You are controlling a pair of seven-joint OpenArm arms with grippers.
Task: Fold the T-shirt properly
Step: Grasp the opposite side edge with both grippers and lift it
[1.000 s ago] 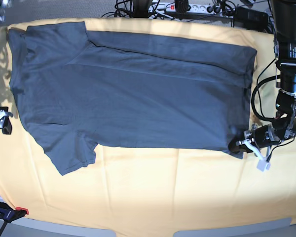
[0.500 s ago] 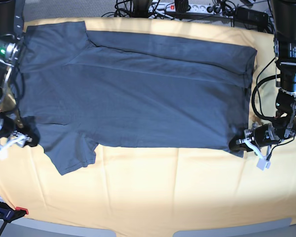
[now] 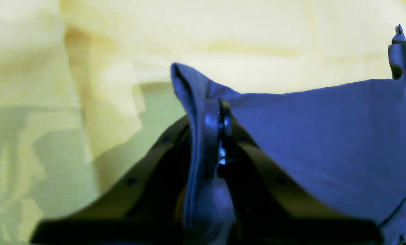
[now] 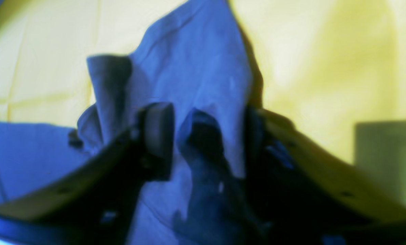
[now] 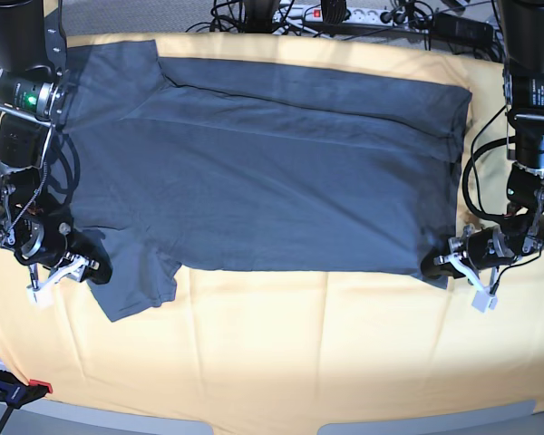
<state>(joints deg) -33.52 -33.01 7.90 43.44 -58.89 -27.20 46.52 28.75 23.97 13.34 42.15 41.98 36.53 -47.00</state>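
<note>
The right gripper has just arrived at the near sleeve of the large slate-grey cotton T-shirt, which lies spread flat across the pale yellow-orange table cloth, collar end toward the right arm and hem toward the left. A second ago that arm was barely in sight at the table's edge; half a second ago it was coming down beside the shoulder; now it sits at the sleeve's outer edge. From its wrist camera the fingers stand part-way apart with a bunched ridge of the blue-grey cloth risen between them, so I'd say they are closing on it but have not yet nipped it. At the other end the left gripper has not budged across all three moments: it is pressed together on the near hem corner, the fabric pinched in a thin fold between its fingertips. The shirt itself looks unshifted. With both near corners about secured, the lengthwise fold looks ready to begin.
</note>
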